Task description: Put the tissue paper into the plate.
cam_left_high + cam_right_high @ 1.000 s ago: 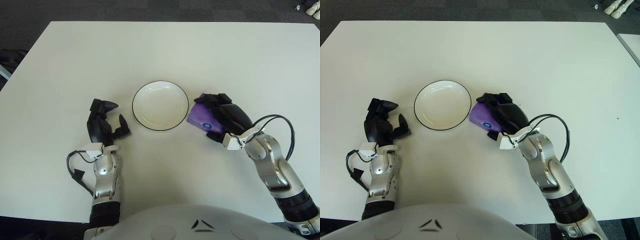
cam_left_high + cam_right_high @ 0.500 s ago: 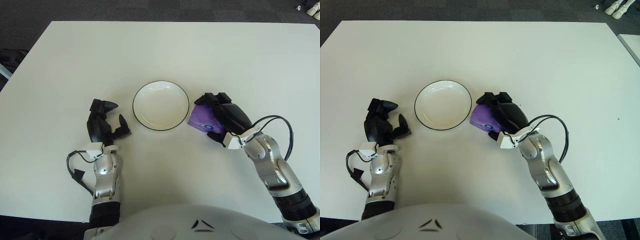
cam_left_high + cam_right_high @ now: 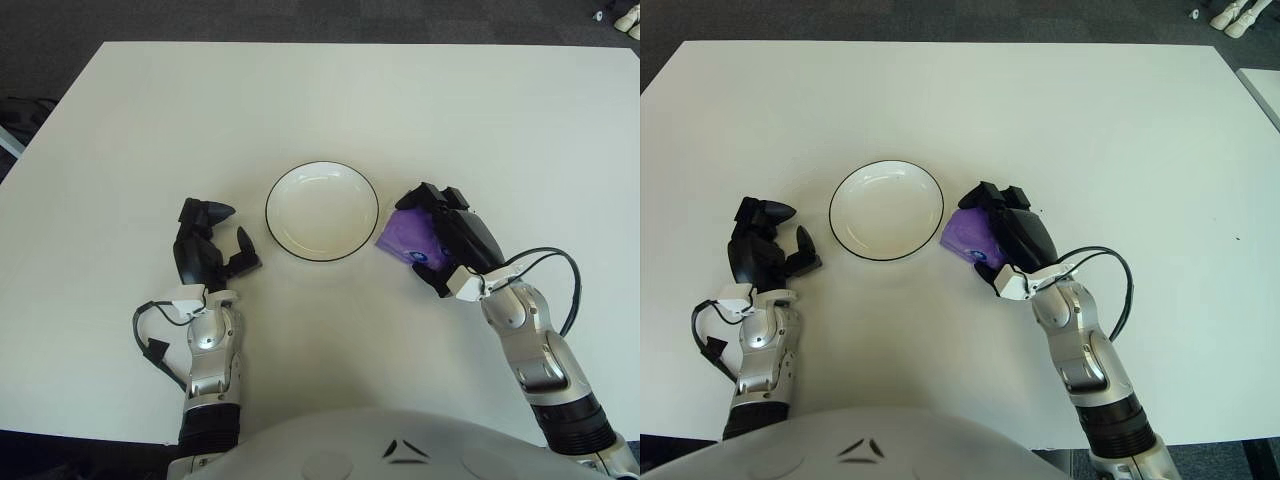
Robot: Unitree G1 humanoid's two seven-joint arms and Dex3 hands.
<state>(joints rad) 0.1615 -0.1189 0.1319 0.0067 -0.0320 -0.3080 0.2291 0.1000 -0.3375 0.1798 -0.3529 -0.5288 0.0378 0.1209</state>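
Right hand [image 3: 452,240] sits just right of the plate [image 3: 322,211], fingers wrapped over a purple tissue pack [image 3: 405,238] and clamped on it. The pack's left edge is just beside the plate's right rim; I cannot tell whether the two touch. The pack is outside the plate, at table level or close to it; contact with the surface cannot be confirmed.

Plate: white, thin dark rim, round, standing near the middle of the white table [image 3: 330,110], nothing in it.

Left hand [image 3: 207,247] shows left of the plate, a little nearer, apart from it. Fingers partly curled with a gap between them, holding nothing. Forearm runs back toward the near edge of the table, a black cable [image 3: 150,333] looping at its left side.

Right forearm comes in from the near right, a black cable [image 3: 560,280] arcing on its right side.
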